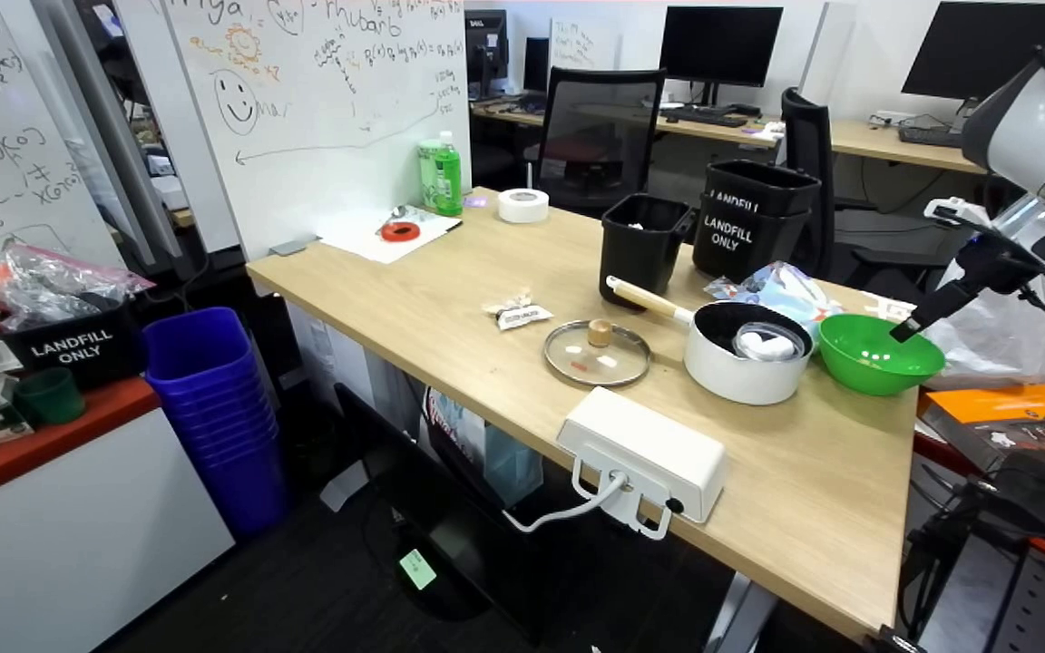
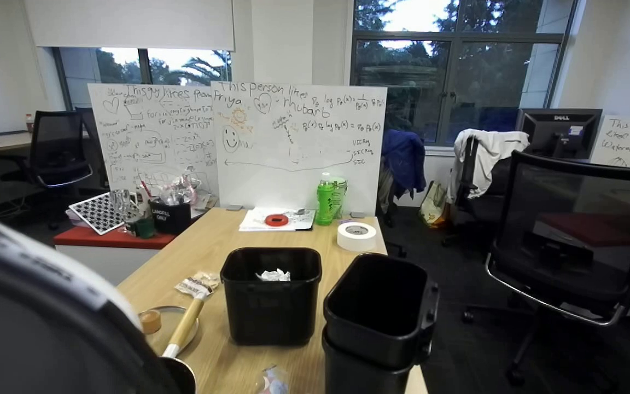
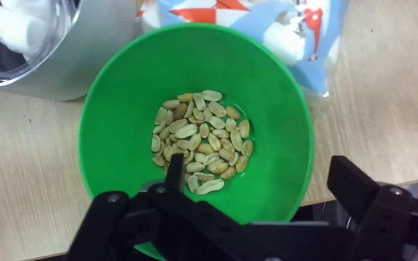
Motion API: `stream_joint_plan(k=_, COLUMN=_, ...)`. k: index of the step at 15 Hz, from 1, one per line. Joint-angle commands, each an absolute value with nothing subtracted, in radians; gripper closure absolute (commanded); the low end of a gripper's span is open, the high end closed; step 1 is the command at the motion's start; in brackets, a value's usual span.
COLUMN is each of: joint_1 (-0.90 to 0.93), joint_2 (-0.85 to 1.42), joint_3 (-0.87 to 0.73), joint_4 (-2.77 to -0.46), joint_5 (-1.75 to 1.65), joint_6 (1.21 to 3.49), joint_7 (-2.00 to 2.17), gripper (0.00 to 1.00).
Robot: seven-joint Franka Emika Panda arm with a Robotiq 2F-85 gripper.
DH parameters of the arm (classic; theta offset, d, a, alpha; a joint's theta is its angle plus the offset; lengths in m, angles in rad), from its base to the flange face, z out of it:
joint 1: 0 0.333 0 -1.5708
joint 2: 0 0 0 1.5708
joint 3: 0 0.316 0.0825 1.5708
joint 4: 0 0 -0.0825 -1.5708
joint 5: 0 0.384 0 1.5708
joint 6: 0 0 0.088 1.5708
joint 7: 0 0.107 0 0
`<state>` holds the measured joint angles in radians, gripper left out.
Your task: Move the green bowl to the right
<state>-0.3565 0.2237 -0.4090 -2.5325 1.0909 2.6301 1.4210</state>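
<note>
Near one round white pot (image 1: pixel 745 374) we count one round green plastic bowl (image 1: pixel 876 370), one round glass lid (image 1: pixel 597 358), three black plastic bins (image 1: pixel 639 263).

the round lime-green plastic bowl (image 1: pixel 881 374) looks smooth and glossy, the round white pot (image 1: pixel 740 379) smooth with a long pale wooden handle (image 1: pixel 648 299), the round clear glass lid (image 1: pixel 615 364) shiny, and the rectangular pale wood-grained tabletop (image 1: pixel 813 508) matt.

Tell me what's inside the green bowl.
Shelled peanuts lie across the floor of the green bowl. In the wrist view, the gripper covers part of the interior; whatever lies behind it or beneath the top peanuts cannot be seen.
</note>
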Motion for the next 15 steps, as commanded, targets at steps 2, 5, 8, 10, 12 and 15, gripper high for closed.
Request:
stream_joint_plan(k=2, joint_1=-0.326, joint_2=0.077, joint_3=-0.387, joint_4=-2.658, joint_5=1.061, joint_6=2.657, joint_7=1.252, gripper=0.00)
stream_joint_plan(k=5, joint_1=-0.307, joint_2=0.003, joint_3=-0.372, joint_4=-2.752, joint_5=0.954, joint_6=2.637, joint_7=1.198, gripper=0.00)
stream_joint_plan(k=8, joint_1=-0.302, joint_2=-0.023, joint_3=-0.350, joint_4=-2.810, joint_5=0.846, joint_6=2.613, joint_7=1.151, gripper=0.00)
stream_joint_plan(k=10, joint_1=-0.301, joint_2=-0.006, joint_3=-0.338, joint_4=-2.802, joint_5=0.776, joint_6=2.592, joint_7=1.120, gripper=0.00)
stream_joint_plan(k=12, joint_1=-0.301, joint_2=-0.003, joint_3=-0.332, joint_4=-2.798, joint_5=0.690, joint_6=2.575, joint_7=1.098, gripper=0.00)
stream_joint_plan(k=15, joint_1=-0.300, joint_2=-0.004, joint_3=-0.329, joint_4=-2.799, joint_5=0.638, joint_6=2.572, joint_7=1.134, gripper=0.00)
